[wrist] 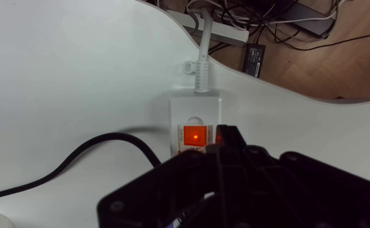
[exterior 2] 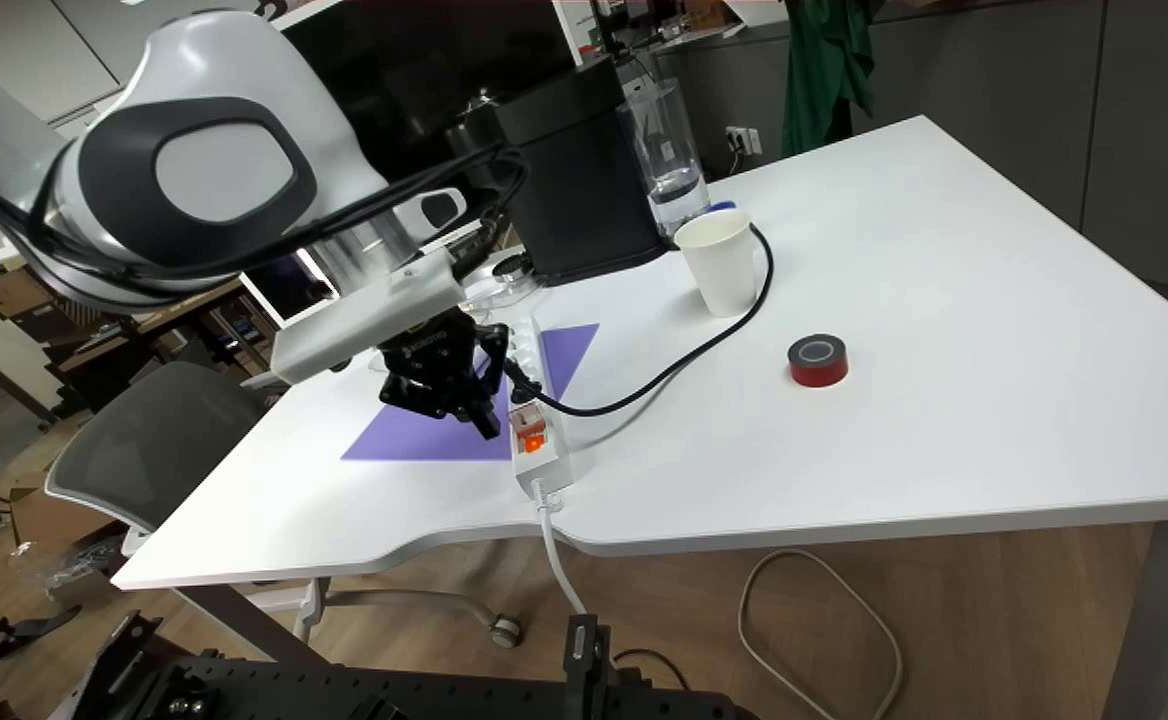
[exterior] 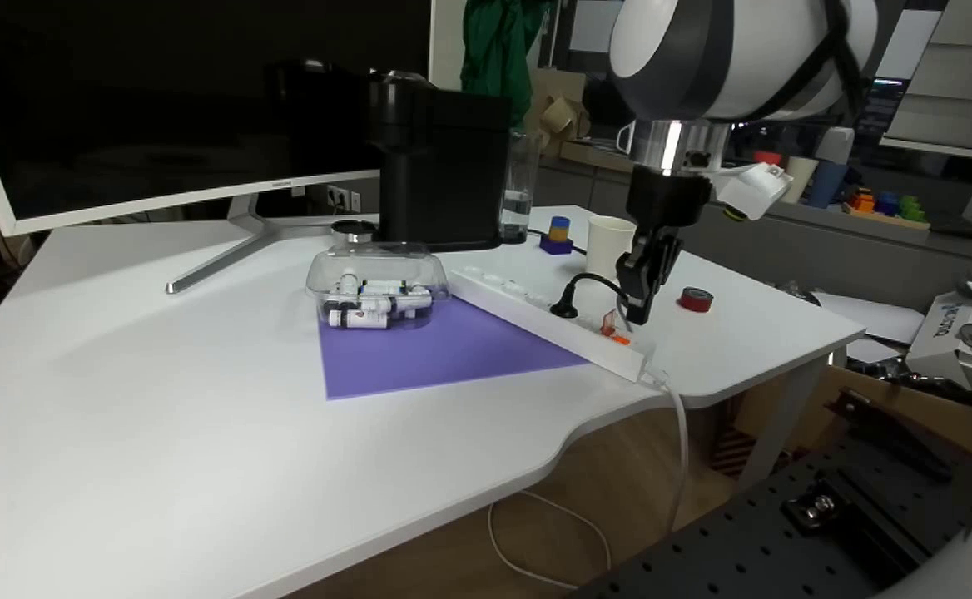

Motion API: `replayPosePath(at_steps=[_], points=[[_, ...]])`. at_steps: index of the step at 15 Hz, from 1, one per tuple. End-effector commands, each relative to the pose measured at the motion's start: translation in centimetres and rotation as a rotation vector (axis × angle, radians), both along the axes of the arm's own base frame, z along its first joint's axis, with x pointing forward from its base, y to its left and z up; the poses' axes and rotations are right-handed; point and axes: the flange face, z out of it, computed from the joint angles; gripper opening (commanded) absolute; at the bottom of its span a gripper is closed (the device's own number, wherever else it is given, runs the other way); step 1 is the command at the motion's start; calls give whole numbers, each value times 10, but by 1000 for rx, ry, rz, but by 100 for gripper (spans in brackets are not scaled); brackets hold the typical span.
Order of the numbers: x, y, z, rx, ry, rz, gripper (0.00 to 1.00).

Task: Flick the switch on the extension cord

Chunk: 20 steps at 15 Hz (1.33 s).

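Switch (wrist: 195,135) lit orange, just beside fingers (wrist: 232,136).

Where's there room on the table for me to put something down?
Two big patches of table look bare: one in front of the monitor stand, beside the purple sheet; another past the tape roll, away from the power strip. It's crowded around that strip, with black cable, clear box and end effector nearby.

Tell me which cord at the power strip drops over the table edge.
The white cable, which leaves the power strip at the end nearest its orange switch; the black cord instead curves across the tabletop past the paper cup.
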Motion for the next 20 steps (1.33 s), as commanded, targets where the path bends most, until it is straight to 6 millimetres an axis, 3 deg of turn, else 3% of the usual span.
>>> replayPosePath(at_steps=[1, 13, 20], points=[[7, -11, -3, -9, 20, 61, 0], [28, -16, -29, -14, 48, 47, 0], [28, -13, -41, -10, 56, 11, 0]])
